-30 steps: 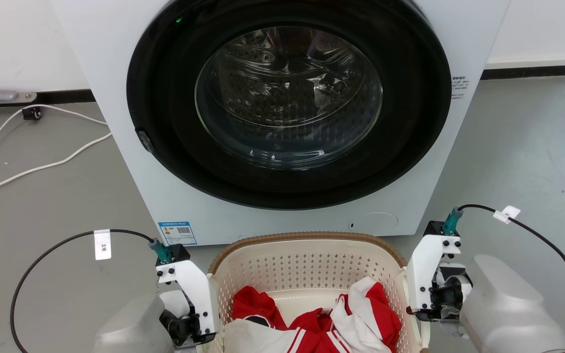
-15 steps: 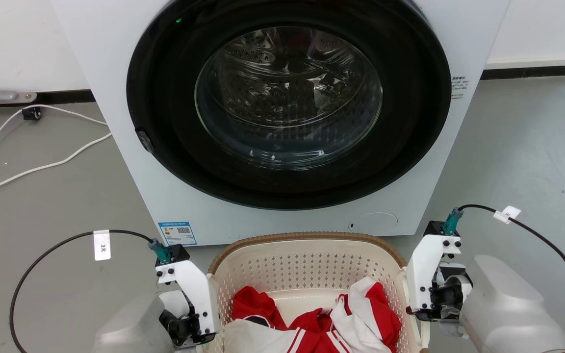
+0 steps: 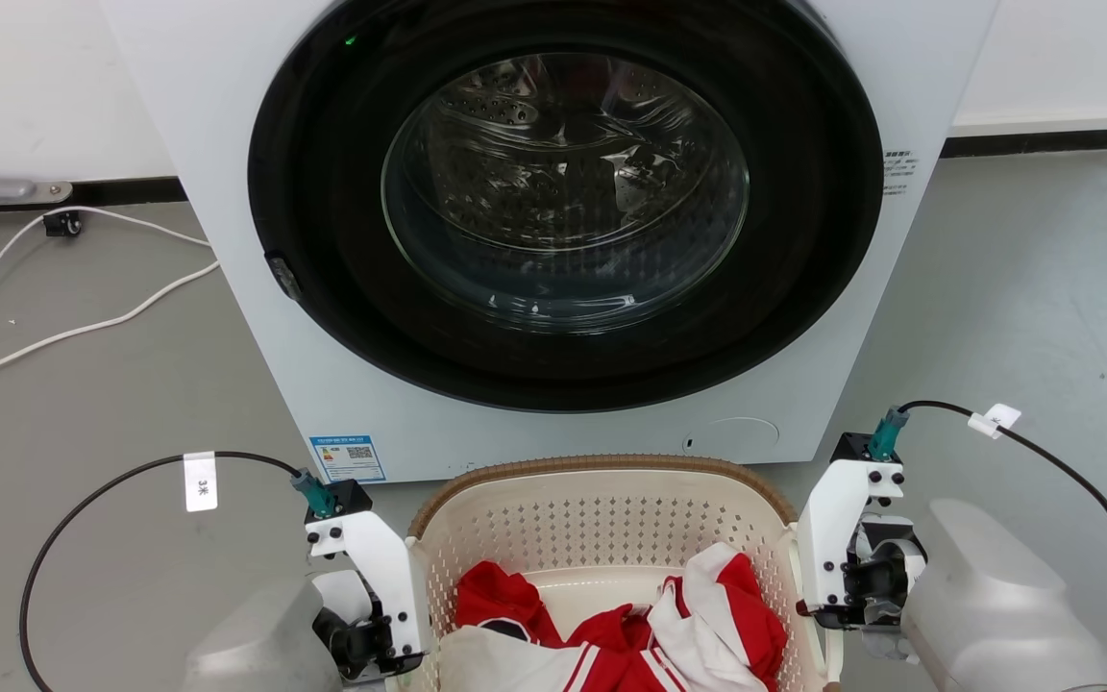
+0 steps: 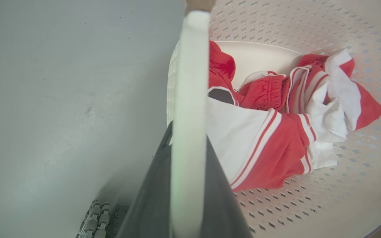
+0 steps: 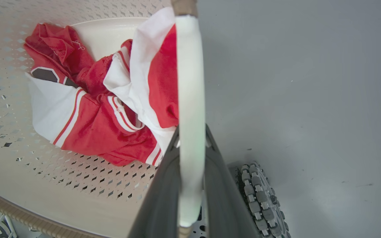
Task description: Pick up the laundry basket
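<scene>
Nothing moved since a second ago: my left gripper and right gripper pinch opposite white handles of the laundry basket, 6 o'clock of the washing machine, for a balanced lift.

1. The laundry basket is smooth cream plastic; its rim looks woven;
2. The clothes are soft red and white cloth;
3. The washing machine is smooth; its door glass is shiny;
4. The floor is matt.

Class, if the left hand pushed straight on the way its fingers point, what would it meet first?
The white handle of the laundry basket, clamped between its fingers; depth beyond is unclear.
</scene>
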You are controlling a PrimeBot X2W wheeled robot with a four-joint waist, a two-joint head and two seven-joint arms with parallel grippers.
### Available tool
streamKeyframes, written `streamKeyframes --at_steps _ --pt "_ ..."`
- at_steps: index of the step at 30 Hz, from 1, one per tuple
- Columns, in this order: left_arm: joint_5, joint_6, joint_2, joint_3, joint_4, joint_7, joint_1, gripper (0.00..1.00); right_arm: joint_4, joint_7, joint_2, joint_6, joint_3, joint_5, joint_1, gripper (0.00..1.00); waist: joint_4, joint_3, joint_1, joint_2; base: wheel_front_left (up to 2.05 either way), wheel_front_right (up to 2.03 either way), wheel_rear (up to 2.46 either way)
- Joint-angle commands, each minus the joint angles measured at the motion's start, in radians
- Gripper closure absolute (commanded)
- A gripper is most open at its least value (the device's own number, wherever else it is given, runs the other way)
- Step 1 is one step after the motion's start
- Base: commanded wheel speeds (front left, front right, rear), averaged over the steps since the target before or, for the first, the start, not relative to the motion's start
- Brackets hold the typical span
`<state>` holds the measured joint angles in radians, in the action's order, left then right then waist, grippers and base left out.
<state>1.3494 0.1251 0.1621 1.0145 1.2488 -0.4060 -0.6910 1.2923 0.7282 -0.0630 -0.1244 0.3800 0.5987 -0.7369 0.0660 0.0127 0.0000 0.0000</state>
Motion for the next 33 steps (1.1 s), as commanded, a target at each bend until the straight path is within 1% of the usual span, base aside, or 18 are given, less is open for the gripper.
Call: streamKeyframes --at_steps 1,33 --pt "0.011 0.010 -0.025 -0.001 -0.011 0.005 -0.003 1.00 -0.008 0.001 0.024 -0.012 -0.004 0.006 0.005 1.00 -0.001 0.000 0.0000 0.0000 0.00 0.00 0.00" --pt "0.024 0.010 -0.024 0.009 -0.006 0.010 0.004 1.00 -0.008 -0.001 0.024 -0.012 -0.008 0.013 0.013 1.00 -0.001 0.003 0.0000 0.0000 0.00 0.00 0.00"
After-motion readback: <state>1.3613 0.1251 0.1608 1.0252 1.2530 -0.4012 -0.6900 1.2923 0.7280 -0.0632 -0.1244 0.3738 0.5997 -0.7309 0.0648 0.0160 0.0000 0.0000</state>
